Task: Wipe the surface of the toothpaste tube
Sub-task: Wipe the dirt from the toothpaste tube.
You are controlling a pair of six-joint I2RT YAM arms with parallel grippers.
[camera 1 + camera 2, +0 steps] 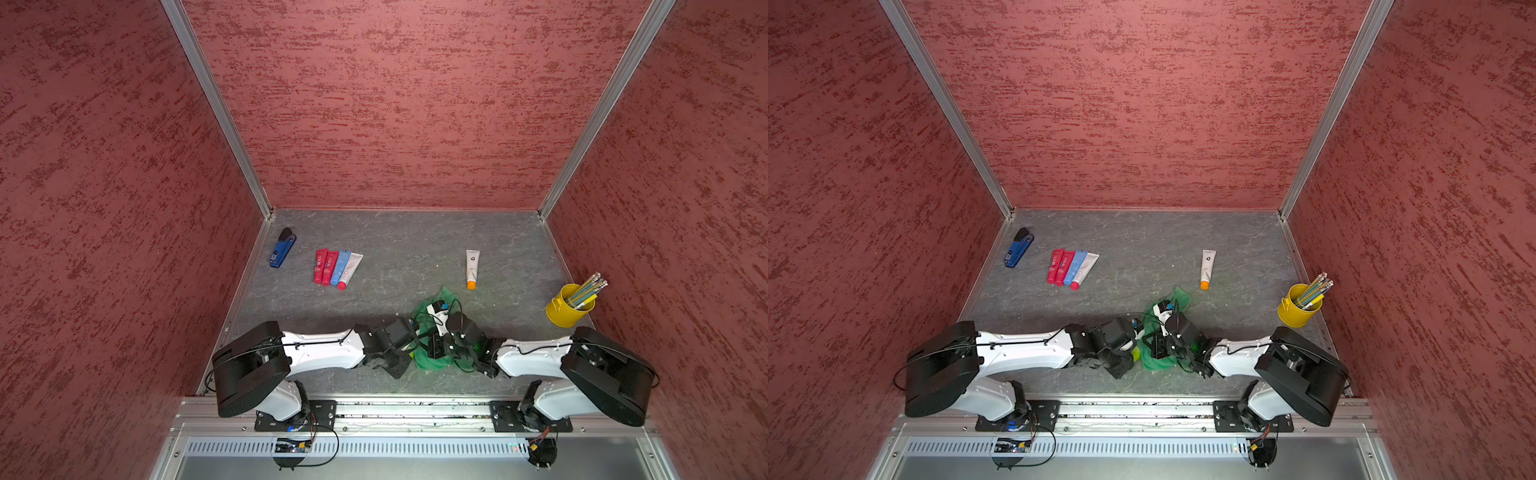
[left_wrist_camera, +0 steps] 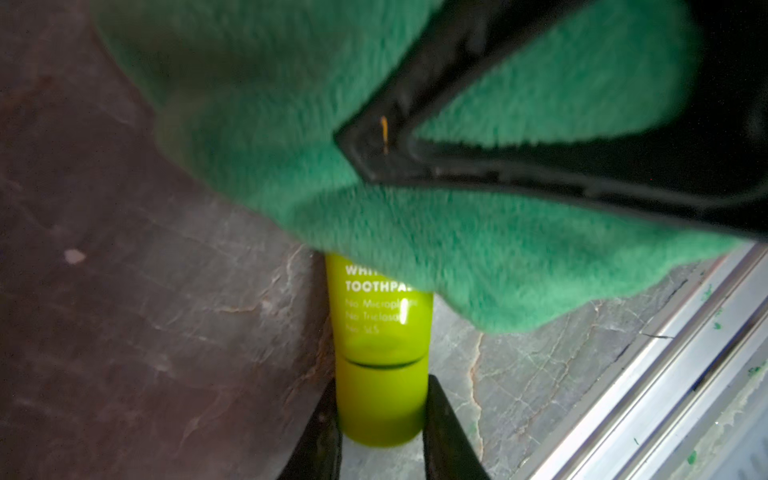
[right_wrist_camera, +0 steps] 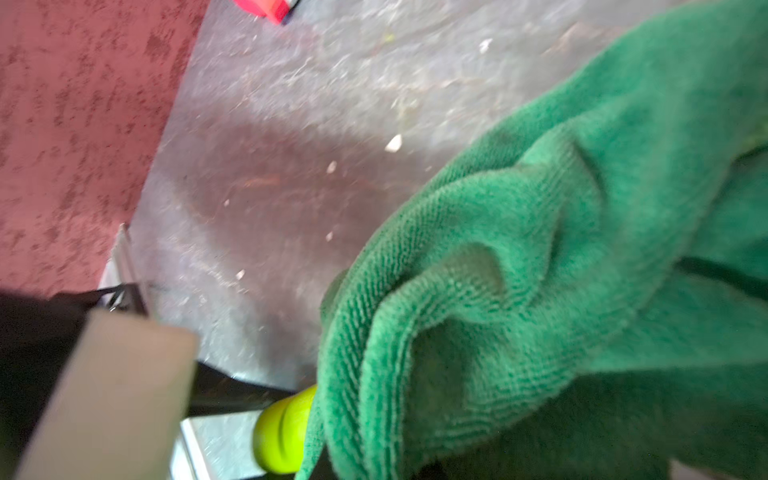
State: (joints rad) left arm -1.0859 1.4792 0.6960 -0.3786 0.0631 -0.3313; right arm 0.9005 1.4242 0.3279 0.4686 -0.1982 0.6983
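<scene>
Left hand (image 2: 381, 419) is narrowed onto the toothpaste tube (image 2: 380, 328), its fingers pinching the smooth, rounded lime cap from both sides (a snug clamp, that). The tube's glossy body, white lettering on it, runs straight out from that hand and disappears under the green cloth (image 2: 270, 104). It's fluffy, looped microfibre, bunched in soft folds and draped over the far part of the tube. The right hand (image 2: 370, 141) is pressed shut, black fingers meeting in a sharp point, with the cloth gathered around them and held.

Underneath, the surface (image 2: 124, 291) is grey, stone-veined and matte, flecked with pale crumbs. On one side of the left hand a ribbed aluminium rail (image 2: 648, 374) marks the surface's edge, near the tube. On the other side there is open grey surface.

Beyond both hands, well apart, lie a row of four tubes (image 1: 337, 268), a white orange-capped tube (image 1: 472, 266), a blue stapler (image 1: 282, 249) and a yellow pencil bucket (image 1: 566, 311).
</scene>
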